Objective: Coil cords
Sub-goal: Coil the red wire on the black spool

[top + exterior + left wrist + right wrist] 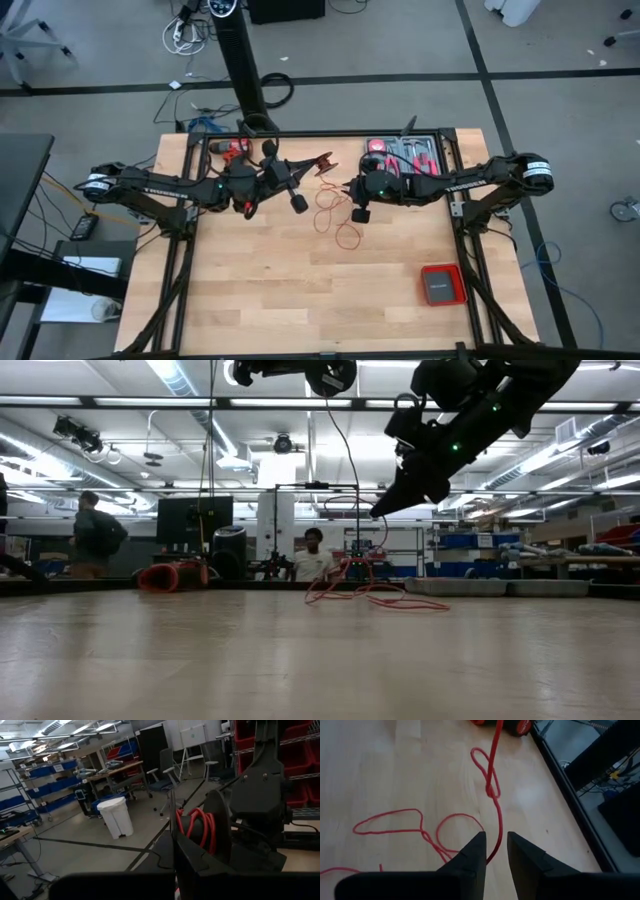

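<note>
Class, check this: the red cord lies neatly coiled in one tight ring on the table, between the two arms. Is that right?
Not quite. The red cord does lie on the table between the two arms, but it sprawls in loose, tangled loops, not one tight ring. The high view shows it, and the right wrist view confirms it.

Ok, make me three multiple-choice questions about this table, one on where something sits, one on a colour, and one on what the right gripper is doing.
1. Where does the flat red box sit on the table?
A. beside the left arm
B. at the middle
C. alone near a corner on the right arm's side

2. What colour is the cord?
A. red
B. blue
C. white

3. How is the right gripper set?
A. clamped on the drill
B. fingers apart with the cord running between them
C. resting on the red box

Answers: 1 C, the high view shows it apart from everything else. 2 A, red loops lie on the wood. 3 B, the right wrist view shows the gap.
</note>
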Robot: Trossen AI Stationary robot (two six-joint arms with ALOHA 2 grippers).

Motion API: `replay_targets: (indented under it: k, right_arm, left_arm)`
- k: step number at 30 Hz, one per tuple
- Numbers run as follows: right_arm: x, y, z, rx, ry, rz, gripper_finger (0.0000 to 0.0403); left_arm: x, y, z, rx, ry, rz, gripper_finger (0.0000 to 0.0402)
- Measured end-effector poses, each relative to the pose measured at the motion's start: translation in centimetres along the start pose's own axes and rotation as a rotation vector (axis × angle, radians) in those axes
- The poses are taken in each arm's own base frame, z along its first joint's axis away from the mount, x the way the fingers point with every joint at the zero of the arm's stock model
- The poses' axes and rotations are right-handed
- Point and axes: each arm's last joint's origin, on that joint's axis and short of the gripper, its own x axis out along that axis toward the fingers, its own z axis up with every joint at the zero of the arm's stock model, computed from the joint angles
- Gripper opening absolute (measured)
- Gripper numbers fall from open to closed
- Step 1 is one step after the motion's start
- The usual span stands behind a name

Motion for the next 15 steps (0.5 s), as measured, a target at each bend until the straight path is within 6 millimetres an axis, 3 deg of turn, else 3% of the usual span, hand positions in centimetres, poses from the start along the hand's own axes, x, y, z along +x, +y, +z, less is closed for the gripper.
replay_targets:
  k: [3, 6, 15]
  right_arm:
    - [0.0, 0.0, -0.1, -0.002, 0.006, 0.001, 0.0056]
    - [0.0, 0.0, -0.1, -0.013, 0.008, 0.001, 0.0013]
    - [-0.2, -1.1, -1.6, -0.028, 0.173, -0.111, 0.0003]
  left_arm:
    - [0.0, 0.0, 0.0, -0.002, -0.002, 0.001, 0.0001]
    - [0.0, 0.0, 0.1, -0.005, -0.005, 0.001, 0.0001]
    - [-0.3, 0.1, 0.2, -0.044, 0.002, -0.041, 0.0001]
